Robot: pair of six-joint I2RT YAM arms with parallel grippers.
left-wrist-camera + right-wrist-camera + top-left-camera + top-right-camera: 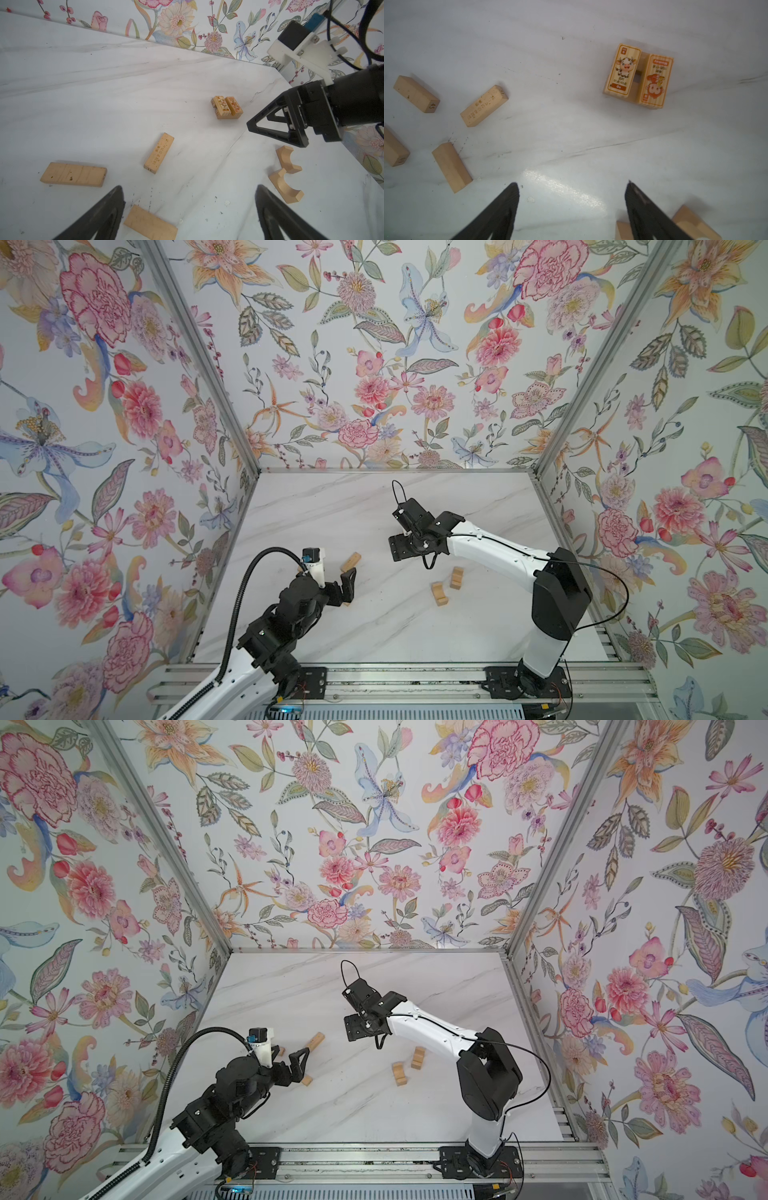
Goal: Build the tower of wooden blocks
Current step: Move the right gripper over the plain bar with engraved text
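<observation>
Tan wood blocks (483, 106) lie scattered flat on the white marble worktop (374, 639). The tower (638, 75) has two layers. On top, two printed blocks, one with an ox and one with a monkey, lie side by side with a gap between them. They sit crosswise on plain blocks beneath. The tower stands near the middle of the worktop, where the right arm covers it in both top views.

The right gripper (572, 187) hangs over bare marble with its jaws apart and empty. In the left wrist view its fingertips (249, 125) are just beside the tower and not touching it.

The left gripper (349, 587) hovers toward the left edge of the worktop above several plain bars. Its jaws are spread wide with nothing clamped.

Two arch blocks (456, 577) rest close together between the middle and the front right corner, apart from the tower.
</observation>
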